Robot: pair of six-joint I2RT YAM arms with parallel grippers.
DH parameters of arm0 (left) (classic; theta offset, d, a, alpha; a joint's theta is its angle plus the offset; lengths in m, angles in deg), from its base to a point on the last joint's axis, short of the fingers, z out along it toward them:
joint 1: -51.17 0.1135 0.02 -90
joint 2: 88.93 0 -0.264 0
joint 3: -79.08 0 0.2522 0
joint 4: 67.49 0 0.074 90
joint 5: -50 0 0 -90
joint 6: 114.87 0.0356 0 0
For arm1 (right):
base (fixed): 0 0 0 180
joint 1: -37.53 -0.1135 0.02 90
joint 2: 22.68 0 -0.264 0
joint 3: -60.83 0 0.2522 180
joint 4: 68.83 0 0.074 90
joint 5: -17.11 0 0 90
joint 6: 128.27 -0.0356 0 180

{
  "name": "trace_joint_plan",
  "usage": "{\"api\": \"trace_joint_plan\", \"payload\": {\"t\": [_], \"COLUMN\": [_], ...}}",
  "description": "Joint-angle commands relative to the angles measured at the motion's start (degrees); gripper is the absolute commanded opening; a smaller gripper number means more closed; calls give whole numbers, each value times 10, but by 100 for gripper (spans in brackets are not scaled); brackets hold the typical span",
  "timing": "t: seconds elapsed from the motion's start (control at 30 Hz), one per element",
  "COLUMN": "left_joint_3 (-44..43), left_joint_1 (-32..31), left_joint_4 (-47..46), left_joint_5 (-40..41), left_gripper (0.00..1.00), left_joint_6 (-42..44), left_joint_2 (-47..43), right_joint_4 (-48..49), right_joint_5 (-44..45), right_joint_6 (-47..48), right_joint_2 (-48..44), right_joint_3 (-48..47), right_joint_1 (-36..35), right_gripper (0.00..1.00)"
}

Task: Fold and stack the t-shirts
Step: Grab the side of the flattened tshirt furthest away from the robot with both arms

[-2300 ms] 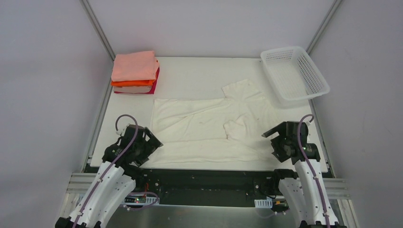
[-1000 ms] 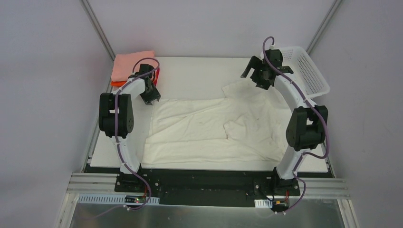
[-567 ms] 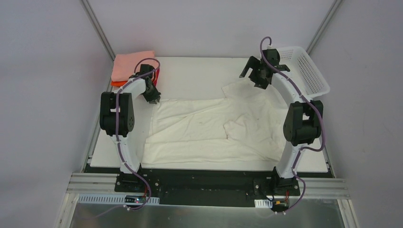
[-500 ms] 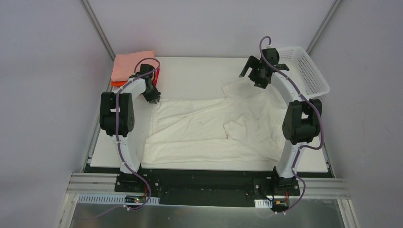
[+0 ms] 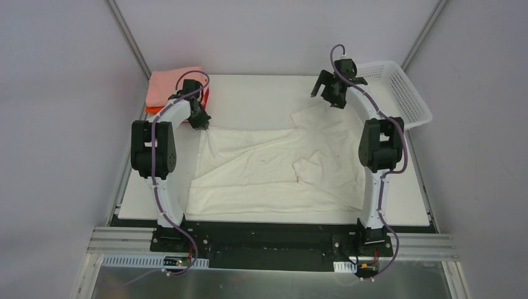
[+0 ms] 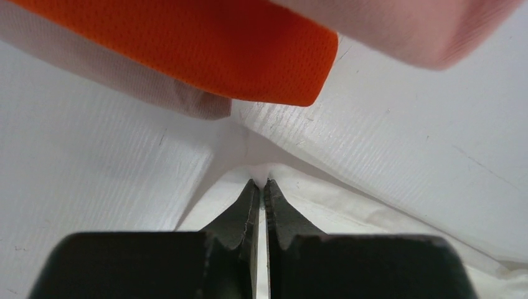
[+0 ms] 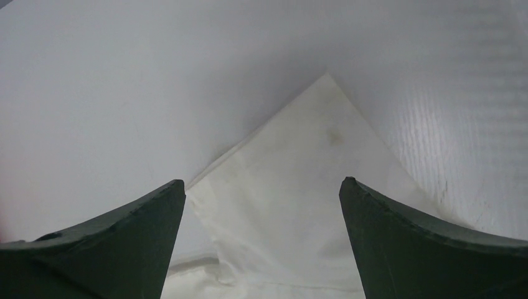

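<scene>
A large cream-white t-shirt (image 5: 274, 168) lies spread across the table, rumpled on its right side. My left gripper (image 5: 198, 121) is at its far left corner, next to the folded stack. In the left wrist view the gripper (image 6: 260, 182) is shut on a pinch of that t-shirt (image 6: 348, 205). The orange t-shirt (image 6: 205, 50) and the pink t-shirt (image 6: 423, 25) hang just beyond it. The stack (image 5: 168, 87) has the pink one on top. My right gripper (image 5: 325, 93) is open over the far sleeve (image 5: 314, 115). The sleeve's corner (image 7: 299, 205) lies between its spread fingers, untouched.
A white lattice basket (image 5: 405, 93) stands at the far right corner, close to the right arm's elbow. Metal frame posts rise at both far corners. Both arms are stretched far out over the table (image 5: 261, 99).
The left gripper has shut on the shirt's far left corner and drawn it slightly toward the stack. The right gripper has swung left and a little farther out, staying open.
</scene>
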Motion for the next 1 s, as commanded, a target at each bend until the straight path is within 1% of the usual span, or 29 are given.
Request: {"api": "trace_joint_plan", "payload": {"t": [0.0, 0.17, 0.37, 0.53, 0.63, 0.8, 0.83, 0.97], "left_joint_3": [-16, -18, -38, -83, -96, -90, -88, -87], "left_joint_1": [13, 35, 45, 52, 53, 53, 54, 53], "left_joint_4": [4, 7, 7, 29, 44, 68, 71, 81], "left_joint_5": [-13, -66, -127, -174, -165, -116, -103, -75], "left_gripper": [0, 0, 0, 0, 0, 0, 0, 0], "left_joint_6": [9, 2, 8, 19, 27, 30, 31, 33], "left_joint_2": [-4, 2, 14, 36, 43, 44, 43, 39], "right_joint_4": [-8, -28, -4, 1, 8, 1, 0, -1], "right_joint_5": [45, 56, 52, 39, 44, 43, 43, 73], "right_joint_6": [48, 81, 94, 99, 109, 120, 124, 141], "right_joint_2": [64, 134, 173, 195, 201, 204, 205, 217], "right_joint_3": [-92, -175, -195, -213, -214, -210, -210, -220], "right_joint_1": [3, 2, 2, 3, 1, 1, 0, -5], "right_gripper": [98, 96, 93, 90, 89, 74, 72, 72]}}
